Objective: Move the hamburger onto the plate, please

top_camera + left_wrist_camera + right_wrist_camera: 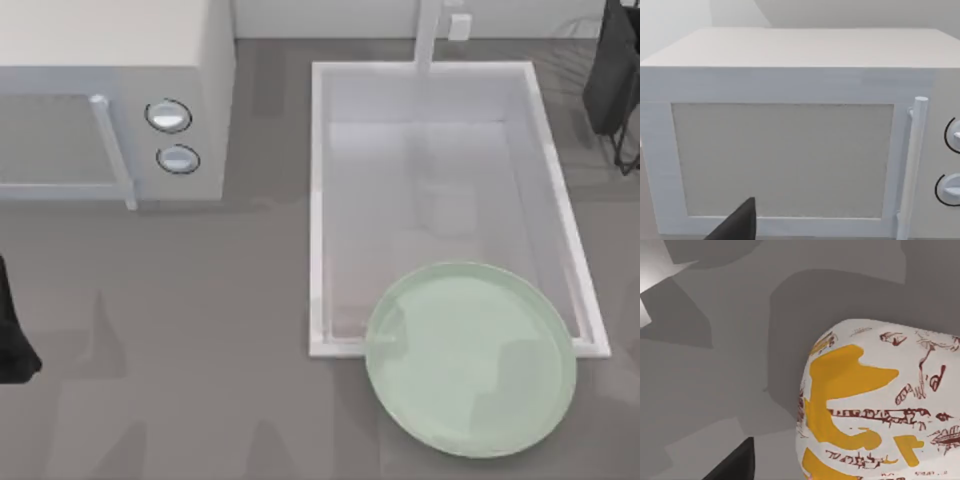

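**Right gripper out of the top view, burger right at its camera**

Right gripper (618, 90) sits close to the hamburger. From above it's out of view, so I can't tell if the fingers are spread or pinching anything. Its wrist camera has the hamburger (880, 410) very close: cream-white wrapper with big yellow-orange blobs and brown-red scribbles. The scribbles look like print, but nothing is readable, no brand I can make out. One dark fingertip (735, 465) pokes in beside it, with grey table (715, 365) behind.

Plate (470, 358) is pale mint green and glossy, sitting near the front edge, right of the middle, with its far rim overlapping the sink's front edge.

Left gripper (15, 335) is parked at the left edge. Its camera faces the microwave (790, 150) door, handle and two knobs, no lettering on it. Can't tell its fingers either.
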You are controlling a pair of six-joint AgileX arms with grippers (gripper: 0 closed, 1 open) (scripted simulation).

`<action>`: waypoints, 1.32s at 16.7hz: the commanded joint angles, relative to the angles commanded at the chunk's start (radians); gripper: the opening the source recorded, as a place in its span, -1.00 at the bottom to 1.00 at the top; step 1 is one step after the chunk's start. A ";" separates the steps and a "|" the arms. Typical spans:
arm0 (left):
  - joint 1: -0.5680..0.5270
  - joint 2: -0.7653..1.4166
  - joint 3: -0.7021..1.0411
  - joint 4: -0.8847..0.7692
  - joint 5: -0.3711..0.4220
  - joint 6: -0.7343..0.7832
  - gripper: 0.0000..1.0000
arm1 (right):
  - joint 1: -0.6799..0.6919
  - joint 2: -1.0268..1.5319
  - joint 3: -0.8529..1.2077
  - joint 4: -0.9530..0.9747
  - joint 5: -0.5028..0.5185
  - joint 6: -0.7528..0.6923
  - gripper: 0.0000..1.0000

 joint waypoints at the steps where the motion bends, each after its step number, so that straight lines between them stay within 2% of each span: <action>1: 0.000 0.000 0.000 0.000 0.000 0.000 1.00 | 0.000 0.021 -0.020 0.044 0.000 0.000 1.00; 6: 0.000 0.000 0.000 0.000 0.000 0.000 1.00 | 0.001 0.134 -0.127 0.271 0.000 0.002 1.00; 11: 0.000 0.000 0.000 0.000 0.000 0.000 1.00 | 0.001 0.152 -0.143 0.299 0.000 0.002 1.00; 22: 0.000 0.000 0.000 0.000 0.000 0.000 1.00 | 0.001 0.152 -0.143 0.299 0.000 0.002 -0.66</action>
